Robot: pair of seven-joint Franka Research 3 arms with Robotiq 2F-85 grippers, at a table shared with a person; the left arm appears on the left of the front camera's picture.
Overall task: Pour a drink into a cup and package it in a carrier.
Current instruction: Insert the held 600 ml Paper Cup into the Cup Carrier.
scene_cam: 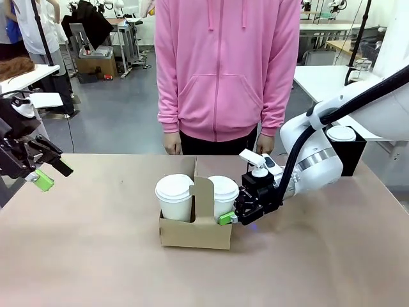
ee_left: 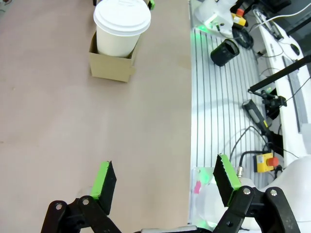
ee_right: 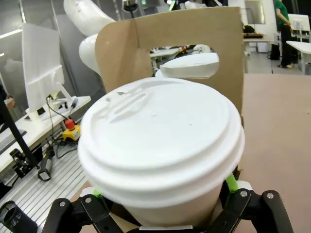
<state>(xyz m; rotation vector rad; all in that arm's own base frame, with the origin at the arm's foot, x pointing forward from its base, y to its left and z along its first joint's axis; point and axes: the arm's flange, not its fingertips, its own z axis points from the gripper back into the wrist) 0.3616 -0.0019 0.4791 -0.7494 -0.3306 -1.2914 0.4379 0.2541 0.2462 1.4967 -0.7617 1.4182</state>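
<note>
Front view, from my left side across: my left gripper [scene_cam: 45, 176] hangs above the desk [scene_cam: 96, 256] edge, well apart from the work, its fingers [ee_left: 104, 180] spread wide and holding nothing. In my left wrist view, bare desk lies between those fingers and the cardboard carrier [ee_left: 111, 68] farther out.

At the middle of the desk stands the carrier [scene_cam: 195, 233], with two lidded white paper cups upright in its slots, one on each side of the centre handle [scene_cam: 203, 198]. The left cup [scene_cam: 174, 197] is untouched. The right cup [scene_cam: 223, 195] stands directly between the fingers of my right gripper [scene_cam: 235, 217], which is the nearer of the two.

My right wrist view puts that cup [ee_right: 160, 155] straight ahead, its long axis vertical. My fingers flank it low on the wall, standing apart; I judge the hold let go, though I cannot tell whether a pad brushes the paper. Backing straight away from the cup should clear it without tipping.
</note>
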